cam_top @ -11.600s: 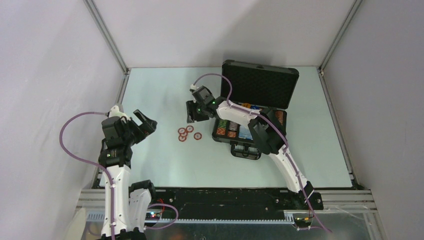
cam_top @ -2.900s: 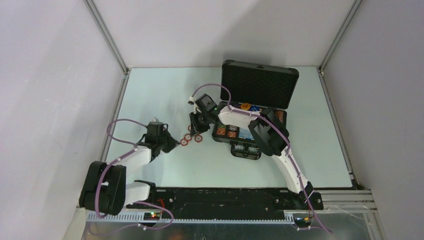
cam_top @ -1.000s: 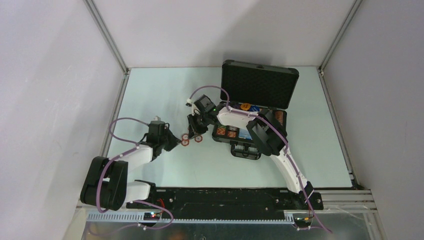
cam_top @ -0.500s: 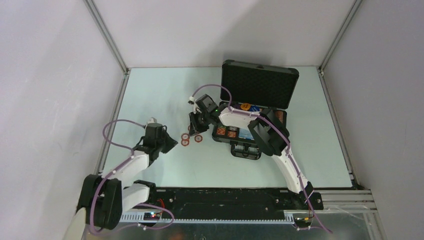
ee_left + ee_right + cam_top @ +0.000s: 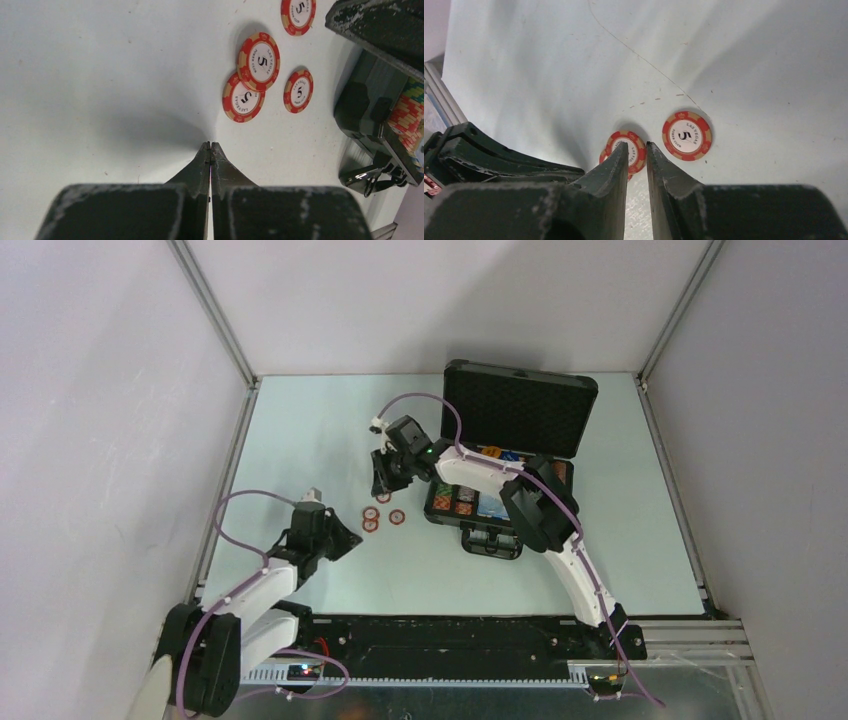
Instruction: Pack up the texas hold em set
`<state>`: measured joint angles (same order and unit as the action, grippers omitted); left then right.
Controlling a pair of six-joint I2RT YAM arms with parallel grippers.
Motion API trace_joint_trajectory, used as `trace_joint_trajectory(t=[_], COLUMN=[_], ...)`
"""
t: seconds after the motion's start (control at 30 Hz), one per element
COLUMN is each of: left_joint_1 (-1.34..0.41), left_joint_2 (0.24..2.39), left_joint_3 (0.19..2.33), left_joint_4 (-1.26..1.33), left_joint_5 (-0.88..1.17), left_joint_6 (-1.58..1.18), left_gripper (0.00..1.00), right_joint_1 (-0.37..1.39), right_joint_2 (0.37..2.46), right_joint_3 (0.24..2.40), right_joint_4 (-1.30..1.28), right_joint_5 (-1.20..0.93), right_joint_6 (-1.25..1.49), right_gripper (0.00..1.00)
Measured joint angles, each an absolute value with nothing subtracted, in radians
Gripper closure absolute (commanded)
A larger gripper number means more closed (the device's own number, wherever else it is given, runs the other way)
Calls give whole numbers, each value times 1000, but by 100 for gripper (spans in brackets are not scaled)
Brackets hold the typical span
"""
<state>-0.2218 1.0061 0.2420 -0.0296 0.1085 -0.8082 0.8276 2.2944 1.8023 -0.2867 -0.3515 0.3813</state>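
Top external: four red-white chips (image 5: 397,516) loose on table (image 5: 300,440), 9 o'clock of open case (image 5: 517,410). Just above them right gripper (image 5: 636,146), fingers slightly parted, empty; left gripper (image 5: 210,145) closed, empty, 8 o'clock of chips. Best: widen right fingers, straddle lone chip, skip overlapping pair.

Black case (image 5: 520,410), lid raised, sits right of four flat red-white chips (image 5: 397,517).

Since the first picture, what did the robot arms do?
The left gripper shut, reached in to the red chips, then pulled back toward the near edge, holding nothing. The right gripper dipped toward the chips and drew back slightly. The chips shifted only a little; the black case stayed open.
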Motion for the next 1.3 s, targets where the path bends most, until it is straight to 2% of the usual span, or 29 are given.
trace_joint_trajectory(t=[0.2, 0.83, 1.3], left_joint_1=[-232, -252, -253], left_joint_2=[1024, 1139, 1142], left_joint_3=[236, 237, 237], left_joint_4=[33, 168, 171], left_joint_5=[138, 173, 172], left_joint_6=[-787, -785, -785], left_gripper=[100, 100, 100], right_joint_1=[839, 870, 874], right_joint_2=[2302, 2503, 2508], right_joint_3=[1844, 2133, 2130], right_joint_4=[-301, -499, -514], right_joint_5=[-357, -331, -321], right_joint_6=[365, 345, 344], right_gripper=[74, 73, 73])
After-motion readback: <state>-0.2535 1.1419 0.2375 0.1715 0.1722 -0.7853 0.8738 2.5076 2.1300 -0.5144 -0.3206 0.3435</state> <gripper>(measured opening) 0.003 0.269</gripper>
